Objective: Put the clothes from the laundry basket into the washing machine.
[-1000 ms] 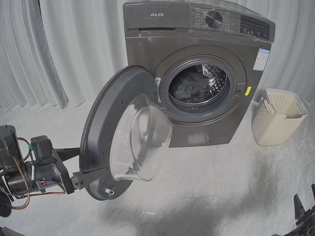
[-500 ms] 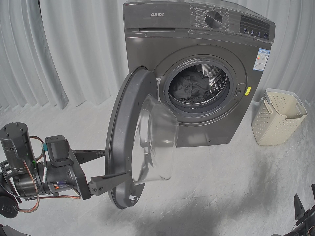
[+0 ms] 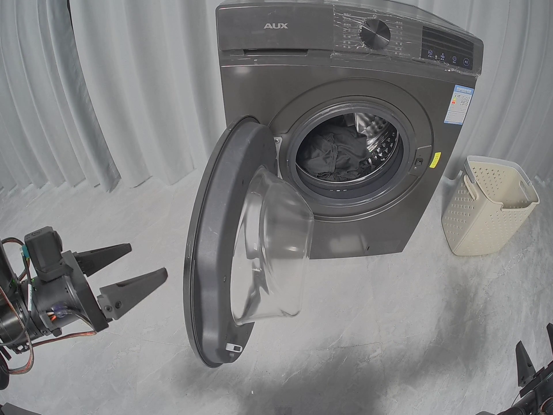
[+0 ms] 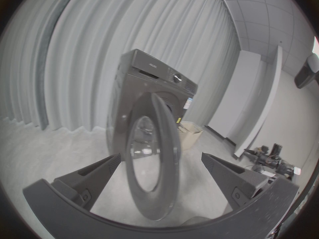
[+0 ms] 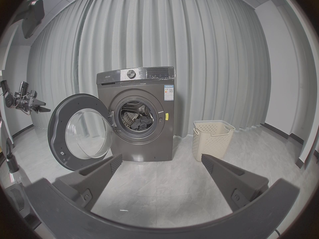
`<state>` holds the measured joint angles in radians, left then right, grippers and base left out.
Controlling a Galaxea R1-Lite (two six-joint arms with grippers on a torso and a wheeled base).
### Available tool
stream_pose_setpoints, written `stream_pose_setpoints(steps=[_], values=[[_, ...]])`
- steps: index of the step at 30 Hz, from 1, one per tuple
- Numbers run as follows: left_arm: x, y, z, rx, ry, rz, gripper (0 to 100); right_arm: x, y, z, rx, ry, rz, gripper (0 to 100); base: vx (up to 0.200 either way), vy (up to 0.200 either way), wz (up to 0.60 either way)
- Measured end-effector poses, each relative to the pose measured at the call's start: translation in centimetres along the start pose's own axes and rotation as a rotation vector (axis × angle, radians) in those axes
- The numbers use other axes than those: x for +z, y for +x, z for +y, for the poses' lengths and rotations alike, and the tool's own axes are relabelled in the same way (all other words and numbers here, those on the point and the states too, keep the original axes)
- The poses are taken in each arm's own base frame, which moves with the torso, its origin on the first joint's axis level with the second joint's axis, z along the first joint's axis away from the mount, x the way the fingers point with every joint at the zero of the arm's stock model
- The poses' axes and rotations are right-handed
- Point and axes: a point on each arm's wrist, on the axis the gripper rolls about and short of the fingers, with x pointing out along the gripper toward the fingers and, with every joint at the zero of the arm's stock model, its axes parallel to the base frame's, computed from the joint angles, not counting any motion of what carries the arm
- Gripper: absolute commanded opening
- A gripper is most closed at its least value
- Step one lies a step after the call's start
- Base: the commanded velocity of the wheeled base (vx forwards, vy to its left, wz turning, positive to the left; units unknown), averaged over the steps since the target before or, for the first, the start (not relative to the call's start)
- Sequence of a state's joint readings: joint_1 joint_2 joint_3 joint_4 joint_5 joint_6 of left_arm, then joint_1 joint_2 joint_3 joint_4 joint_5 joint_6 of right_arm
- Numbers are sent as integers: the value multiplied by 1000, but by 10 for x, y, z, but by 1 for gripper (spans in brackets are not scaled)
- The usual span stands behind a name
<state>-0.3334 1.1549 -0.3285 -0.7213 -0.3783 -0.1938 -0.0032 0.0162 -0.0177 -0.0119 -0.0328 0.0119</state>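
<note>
Two claws hung wide open and empty: your left claw (image 3: 147, 260) hung well above the floor (image 3: 374, 329), near the outer face of the door (image 3: 216, 249) but clear of it, jaws spread with nothing between them. Your right claw (image 5: 161, 156) was spread just as far, holding nothing, well back from the washing machine (image 3: 345, 59) and facing its front. The door stood about halfway open, edge-on to you, its glass bowl (image 3: 271, 249) bulging toward the drum. That left the opening clear, which I judge is why the left claw was placed on that side, ready to swing the door either way. The clothes (image 3: 334, 154), a dark crumpled heap, lay inside the drum against its back wall. The laundry basket (image 3: 489, 208) stood on the floor just beside the machine's right corner, within reach of your right arm, and what you could see of its inside was bare perforated plastic. By my reading the loading was done or nearly so, with the door not yet shut. As for writing, the machine carried pale lettering on its drawer front, fine print around the dial (image 3: 375, 33), a blue-and-white label (image 3: 459, 105) on the upper right of the front, and a small yellow tag (image 3: 435, 159) by the latch. All of the small print was too tiny to make out.
</note>
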Motion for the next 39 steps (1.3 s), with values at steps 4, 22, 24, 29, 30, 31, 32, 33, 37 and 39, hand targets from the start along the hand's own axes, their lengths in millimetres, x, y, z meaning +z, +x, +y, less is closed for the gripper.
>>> stream_pose_setpoints(steps=[4, 22, 24, 29, 30, 31, 32, 33, 37, 39], values=[[-2, -7, 12, 96, 36, 9, 100, 0, 0, 0, 0, 0, 0, 100, 0, 0, 0], [-12, 53, 6, 13, 97, 117, 100, 0, 0, 0, 0, 0, 0, 100, 0, 0, 0], [-11, 60, 2, 1, 98, 121, 100, 0, 0, 0, 0, 0, 0, 100, 0, 0, 0], [-10, 74, -2, -24, 100, 132, 100, 0, 0, 0, 0, 0, 0, 100, 0, 0, 0], [-10, 78, -2, -28, 100, 135, 100, 0, 0, 0, 0, 0, 0, 100, 0, 0, 0], [-10, 80, -3, -32, 100, 137, 100, 0, 0, 0, 1, 0, 0, 100, 0, 0, 0], [-10, 84, -4, -37, 101, 138, 100, 0, 0, 0, 0, 0, 0, 100, 0, 0, 0], [-10, 87, -5, -43, 100, 141, 100, 0, 0, 0, 1, 0, 0, 100, 0, 0, 0], [-5, 103, -13, -74, 78, 116, 100, 0, 0, 0, 0, 0, 0, 100, 0, 0, 0], [-2, 113, -18, -77, 50, 84, 100, 0, 0, 0, 1, 0, 0, 100, 0, 0, 0]])
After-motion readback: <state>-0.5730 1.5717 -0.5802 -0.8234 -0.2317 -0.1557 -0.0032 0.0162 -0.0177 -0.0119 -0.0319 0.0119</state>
